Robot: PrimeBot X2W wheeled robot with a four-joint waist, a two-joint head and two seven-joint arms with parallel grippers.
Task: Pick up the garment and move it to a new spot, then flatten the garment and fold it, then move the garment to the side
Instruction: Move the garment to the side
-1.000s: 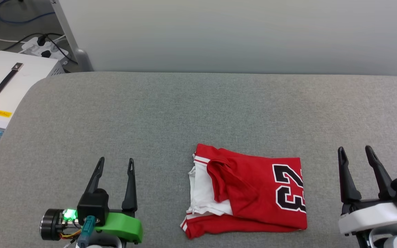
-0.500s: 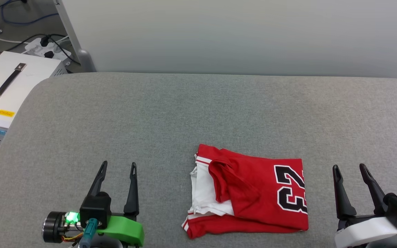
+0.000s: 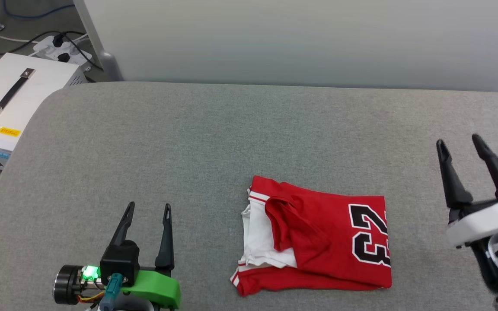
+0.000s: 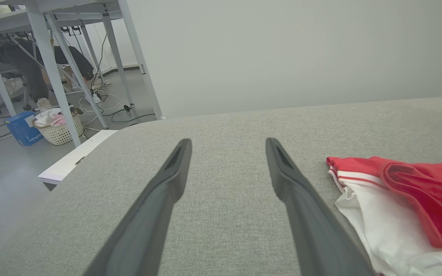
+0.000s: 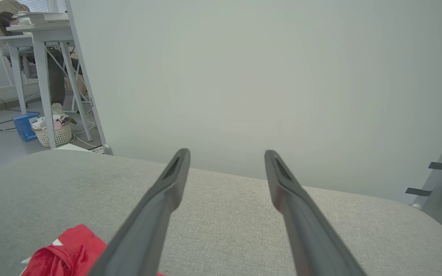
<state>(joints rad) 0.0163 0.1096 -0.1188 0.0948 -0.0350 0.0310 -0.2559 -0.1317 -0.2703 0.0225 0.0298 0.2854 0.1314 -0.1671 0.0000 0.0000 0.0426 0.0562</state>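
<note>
- A red garment [image 3: 318,242] is seen folded into a rough rectangle on the grey worktop [image 3: 231,129], with the black number 23 shown at its right end and white fabric exposed at its left.
- The left hand [image 3: 149,205] is seen at the lower left, well apart from the garment, its two fingers parted and nothing gripped.
- The right hand [image 3: 458,139] is seen at the right edge, fingers likewise parted and empty.
- A white case [image 3: 11,99] with a dark handle and a power strip [image 3: 65,52] are seen on the floor at the upper left.

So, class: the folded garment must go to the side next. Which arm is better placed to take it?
Probably right. The left pincer, open, stays still, held level well to the left of the garment; the right pincer, also open, looks higher off the table.
</note>
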